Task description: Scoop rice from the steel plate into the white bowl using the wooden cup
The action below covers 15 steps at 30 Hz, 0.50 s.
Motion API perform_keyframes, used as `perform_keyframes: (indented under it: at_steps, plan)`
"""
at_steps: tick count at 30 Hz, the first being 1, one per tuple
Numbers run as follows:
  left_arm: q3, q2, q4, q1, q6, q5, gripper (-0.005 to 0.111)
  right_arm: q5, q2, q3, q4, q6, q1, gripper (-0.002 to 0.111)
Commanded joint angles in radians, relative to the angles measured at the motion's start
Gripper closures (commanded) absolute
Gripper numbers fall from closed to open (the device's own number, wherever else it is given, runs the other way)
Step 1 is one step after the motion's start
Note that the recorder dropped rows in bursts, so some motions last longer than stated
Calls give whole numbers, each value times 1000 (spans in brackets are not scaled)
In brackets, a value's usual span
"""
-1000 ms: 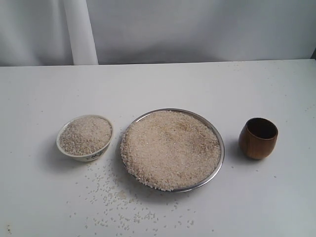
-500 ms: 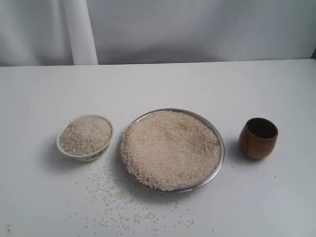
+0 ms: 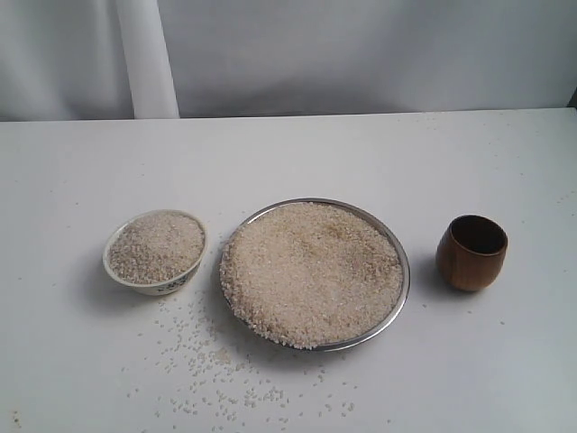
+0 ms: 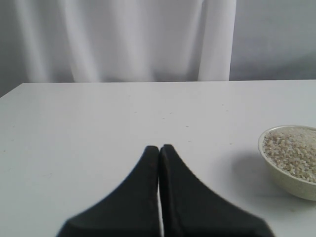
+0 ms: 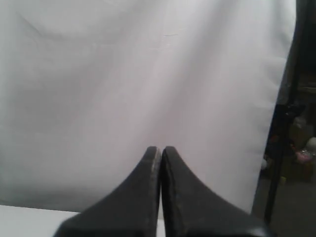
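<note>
Pale raw rice (image 3: 311, 271) lies heaped on a wide, shiny round steel plate (image 3: 403, 271) on a white table (image 3: 288, 153)
A small cream-white ceramic bowl (image 3: 167, 287), also grain-filled, sits just left of the plate; a dark brown barrel-shaped wooden cup (image 3: 471, 262) stands upright to its right, untouched. The black left gripper (image 4: 159, 148) and right gripper (image 5: 161, 149) are pinched closed, holding nothing
</note>
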Motion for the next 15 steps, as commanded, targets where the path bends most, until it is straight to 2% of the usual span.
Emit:
perform_keyframes:
  at_steps: [1, 9, 15]
  plan:
    - [2, -3, 0, -3, -4, -6, 107, 87, -112, 32, 0, 21, -66, 108]
    - [2, -3, 0, -3, -4, -6, 107, 87, -290, 203, 4, 35, -156, 108]
    - [2, -3, 0, -3, -4, -6, 107, 87, -368, 325, 4, 35, -174, 108]
